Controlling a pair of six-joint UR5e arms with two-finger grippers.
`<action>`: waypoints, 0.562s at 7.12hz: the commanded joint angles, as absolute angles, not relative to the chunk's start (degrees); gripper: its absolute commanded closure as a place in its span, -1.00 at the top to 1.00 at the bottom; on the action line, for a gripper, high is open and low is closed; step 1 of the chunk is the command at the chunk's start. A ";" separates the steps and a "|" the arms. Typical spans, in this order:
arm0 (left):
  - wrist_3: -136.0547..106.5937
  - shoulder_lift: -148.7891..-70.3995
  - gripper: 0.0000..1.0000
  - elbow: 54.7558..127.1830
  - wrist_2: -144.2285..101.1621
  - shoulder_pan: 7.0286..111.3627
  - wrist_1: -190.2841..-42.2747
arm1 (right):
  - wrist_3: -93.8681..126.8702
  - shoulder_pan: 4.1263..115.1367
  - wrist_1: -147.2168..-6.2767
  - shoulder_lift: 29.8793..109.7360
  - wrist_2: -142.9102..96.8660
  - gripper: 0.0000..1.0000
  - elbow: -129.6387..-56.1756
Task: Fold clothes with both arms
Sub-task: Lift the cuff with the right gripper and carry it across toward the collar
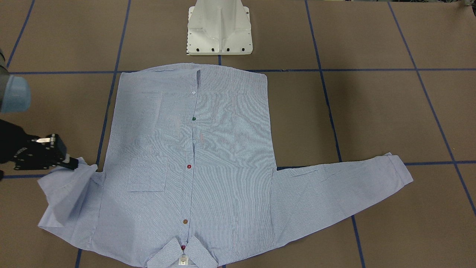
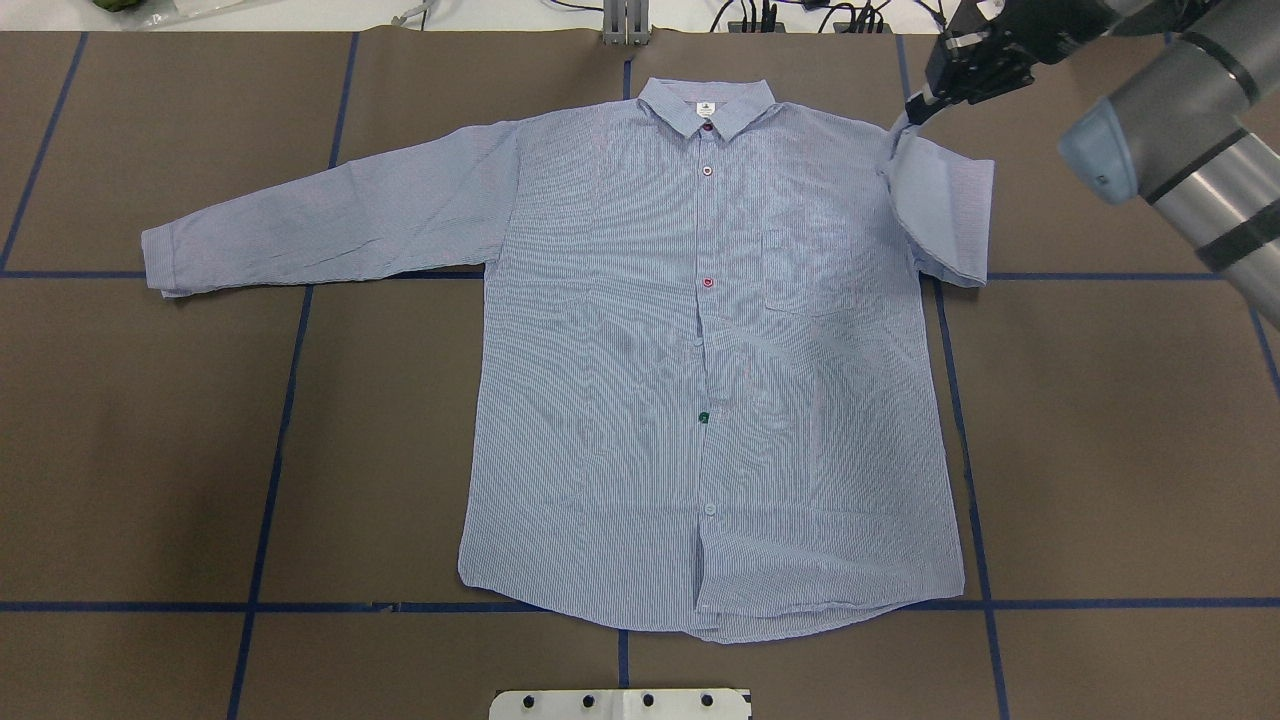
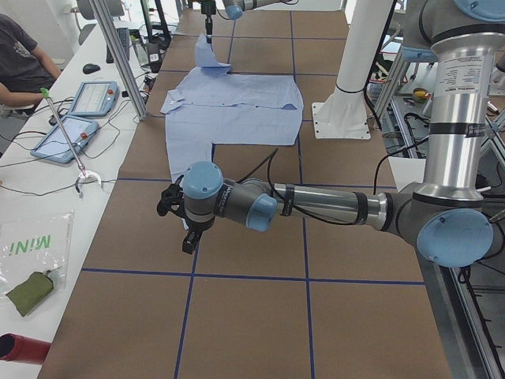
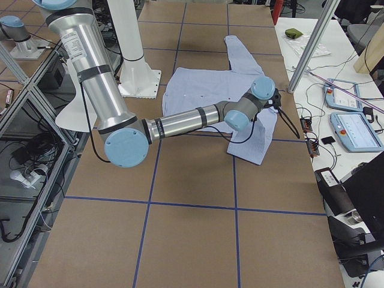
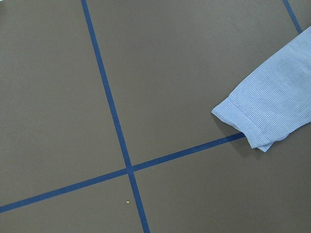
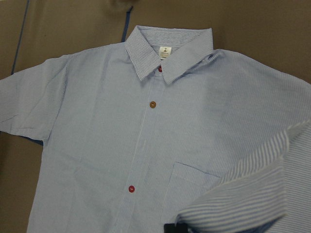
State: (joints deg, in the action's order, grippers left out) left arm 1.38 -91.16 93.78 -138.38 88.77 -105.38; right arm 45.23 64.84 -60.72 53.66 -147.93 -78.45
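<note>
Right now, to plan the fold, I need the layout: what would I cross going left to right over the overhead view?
outstretched sleeve → middle red button → chest pocket → raised sleeve → right arm's blue joint cap

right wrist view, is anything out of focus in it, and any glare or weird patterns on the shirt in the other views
Right wrist view: the lifted sleeve near the lens is soft, the collar sharp. Overhead and front-facing views: pinstripes on the shirt shimmer in moiré bands; no glare, even light.
</note>
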 commanded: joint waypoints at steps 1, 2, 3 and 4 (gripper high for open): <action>1.58 -91.06 0.99 93.43 -138.34 88.77 -105.47 | 45.79 60.40 -63.28 45.56 -142.84 -1.00 -74.55; 1.58 -91.14 0.98 93.34 -138.34 88.68 -105.38 | 45.70 58.73 -63.11 43.53 -141.26 -1.00 -73.31; 1.50 -91.14 0.99 93.51 -138.34 88.77 -105.47 | 45.79 57.06 -63.11 42.03 -139.07 -1.00 -72.95; 1.49 -91.14 0.98 93.43 -138.34 88.68 -105.47 | 45.70 56.08 -63.02 41.32 -138.52 -1.00 -72.78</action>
